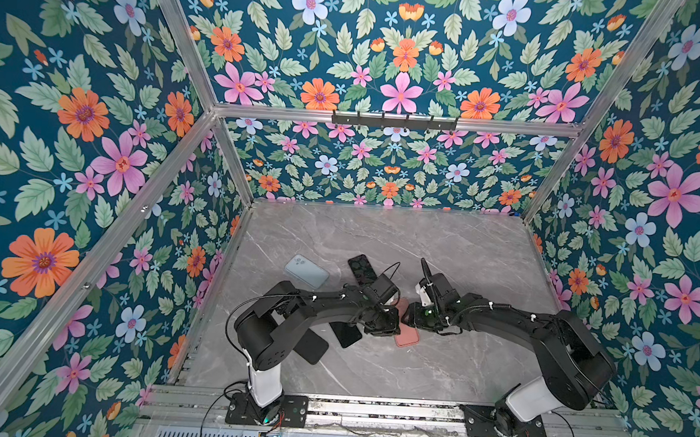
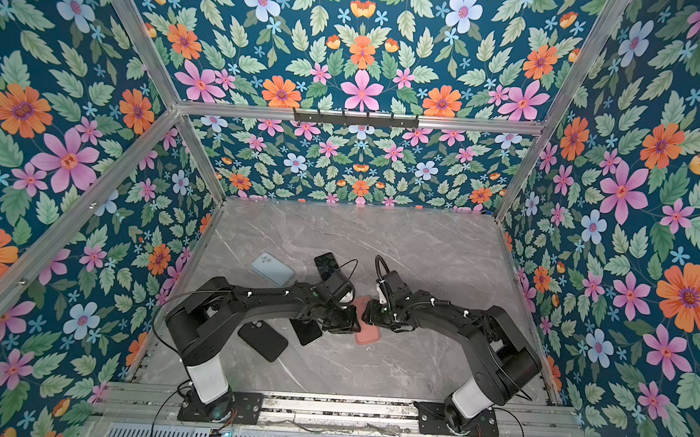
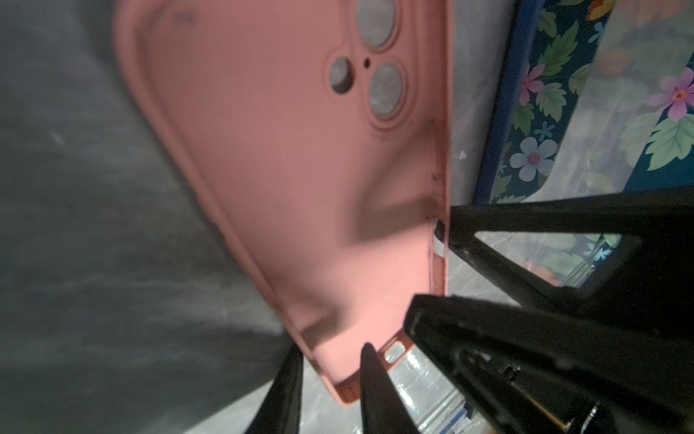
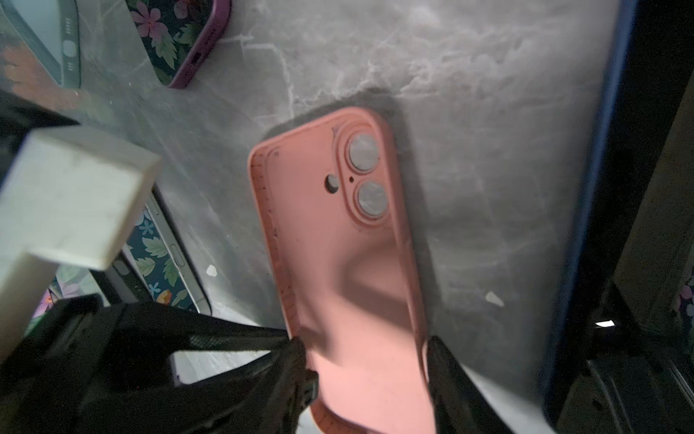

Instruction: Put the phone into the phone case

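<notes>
Grey marble counter (image 1: 422, 240) inside a floral-walled enclosure: the pink phone case (image 4: 330, 263) sits open side up near the counter's middle. The right gripper (image 4: 366, 345) is closed across its width, fingers pressing both long edges so the floor buckles. The left gripper (image 3: 331, 347) straddles the wall at the case's bottom corner, though whether it pinches cannot be told, and the dark phone (image 1: 347, 335) lies flat beside it, outside the case.

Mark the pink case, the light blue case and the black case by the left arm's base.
pink case (image 4: 330, 255): right wrist view, middle of its flat panel.
light blue case (image 1: 306, 272): in a top view, its centre.
black case (image 2: 262, 341): in a top view, its centre.
</notes>
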Robot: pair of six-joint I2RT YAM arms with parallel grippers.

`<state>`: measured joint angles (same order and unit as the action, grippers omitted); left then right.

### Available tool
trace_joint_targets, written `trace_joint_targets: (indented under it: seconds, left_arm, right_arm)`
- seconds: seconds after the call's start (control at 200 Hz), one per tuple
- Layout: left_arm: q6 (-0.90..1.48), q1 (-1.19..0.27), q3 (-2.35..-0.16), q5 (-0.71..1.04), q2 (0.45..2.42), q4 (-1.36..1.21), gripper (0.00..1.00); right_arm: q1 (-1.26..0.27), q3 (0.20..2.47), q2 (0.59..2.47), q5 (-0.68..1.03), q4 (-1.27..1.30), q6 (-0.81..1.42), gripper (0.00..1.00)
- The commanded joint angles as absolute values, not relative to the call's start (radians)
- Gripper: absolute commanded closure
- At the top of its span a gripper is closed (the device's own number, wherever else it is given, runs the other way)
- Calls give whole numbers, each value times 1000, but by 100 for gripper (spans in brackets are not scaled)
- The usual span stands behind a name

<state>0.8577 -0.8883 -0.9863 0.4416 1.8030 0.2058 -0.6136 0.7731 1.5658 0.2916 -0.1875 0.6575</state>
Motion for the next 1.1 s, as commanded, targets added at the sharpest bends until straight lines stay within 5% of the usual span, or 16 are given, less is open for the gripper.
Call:
trace_joint_targets:
  seconds: [0.0,0.32,0.575,1.095]
  left_arm:
    - [860,-888,-985,420,1807,229,71]
    - [861,-888,-1020,284,1747,334,70]
    - [800,-883,-1193,188,1787,410,52]
    - [733,-789,-1284,241,1858,376,37]
  right_arm:
    - [-616,781,1559,283,-192,662,48]
    - [-617,829,1414,37,-483,580,45]
    - [-617,835,1387,-150,-613,563,40]
    - [-588,884,1513,-129,-579,549,18]
